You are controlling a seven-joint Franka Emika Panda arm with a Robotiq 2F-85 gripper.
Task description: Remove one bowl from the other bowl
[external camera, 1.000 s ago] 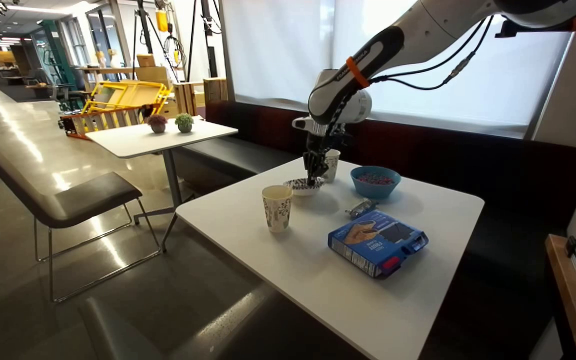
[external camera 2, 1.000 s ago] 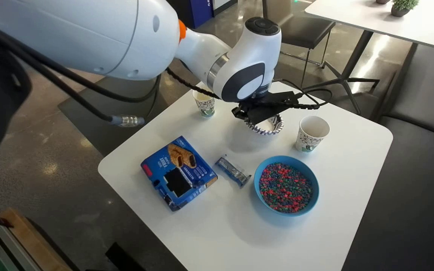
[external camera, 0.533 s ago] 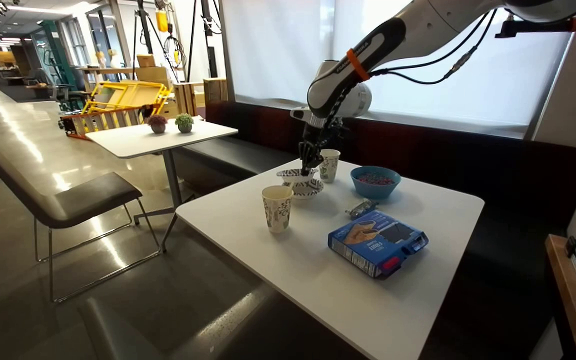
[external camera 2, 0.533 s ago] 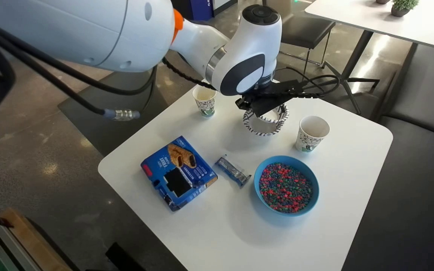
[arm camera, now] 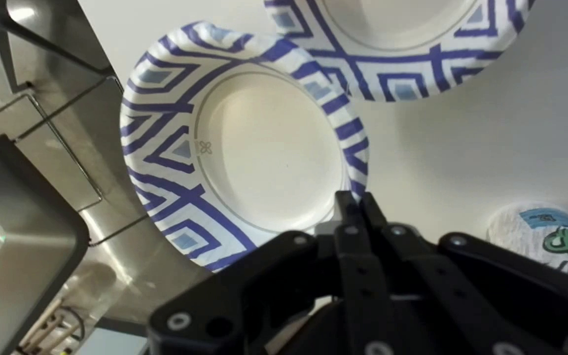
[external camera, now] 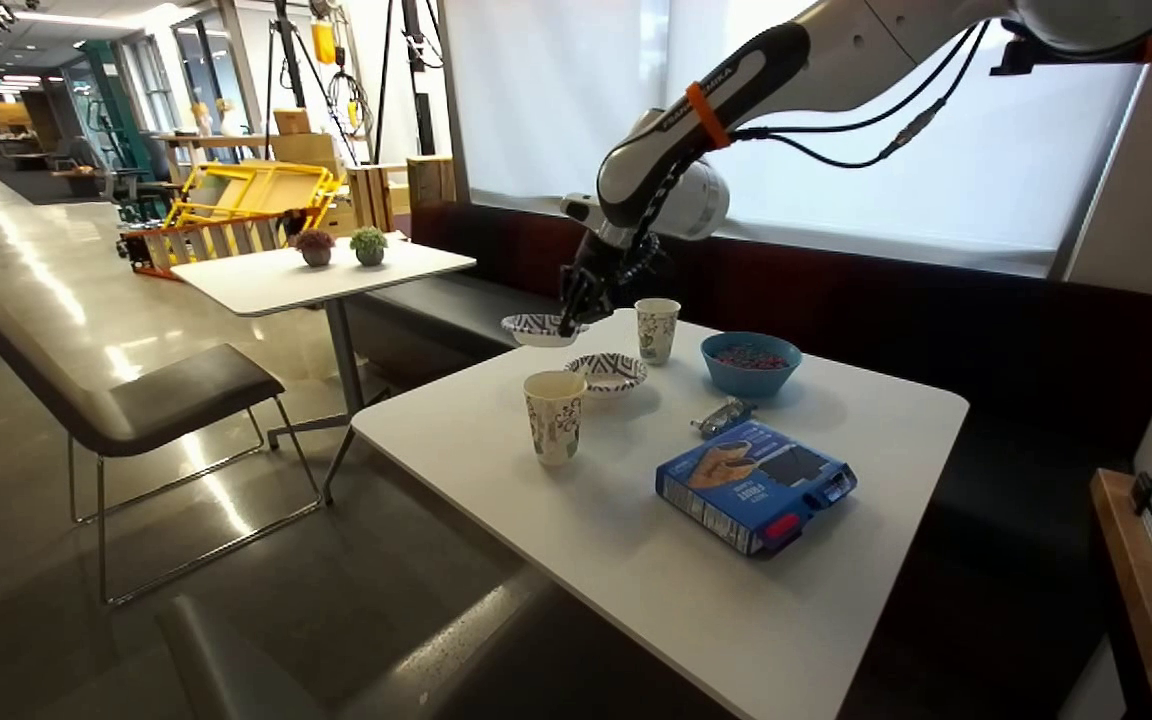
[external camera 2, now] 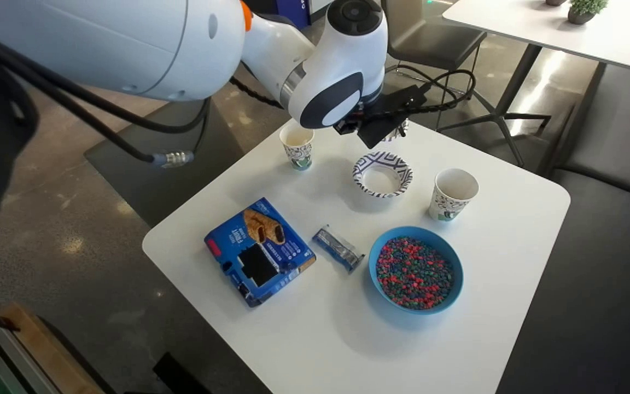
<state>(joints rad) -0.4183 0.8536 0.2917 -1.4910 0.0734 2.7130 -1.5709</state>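
My gripper [arm camera: 356,198] is shut on the rim of one bowl [arm camera: 269,148], a shallow whitish paper bowl with a blue pattern. In an exterior view, the gripper [external camera: 568,325] holds this bowl [external camera: 538,330] in the air, near the table's far-left edge. In an exterior view, only a bit of the held bowl [external camera 2: 400,131] shows past the gripper. The other bowl [external camera 2: 381,178], alike in pattern, stands upright on the table, apart from the held one. It also shows in an exterior view [external camera: 608,374] and at the top of the wrist view [arm camera: 402,74].
One paper cup [external camera: 556,420] stands in front of the other bowl, and a second cup [external camera: 657,330] behind it. A deeper blue bowl [external camera: 751,380], a wrapped bar [external camera 2: 338,249] and a blue box [external camera: 751,485] are on the white table [external camera 2: 315,350].
The gripper has lifted one bowl out of the other bowl and carried it up and sideways, toward the table edge. The other bowl has stayed on the table.
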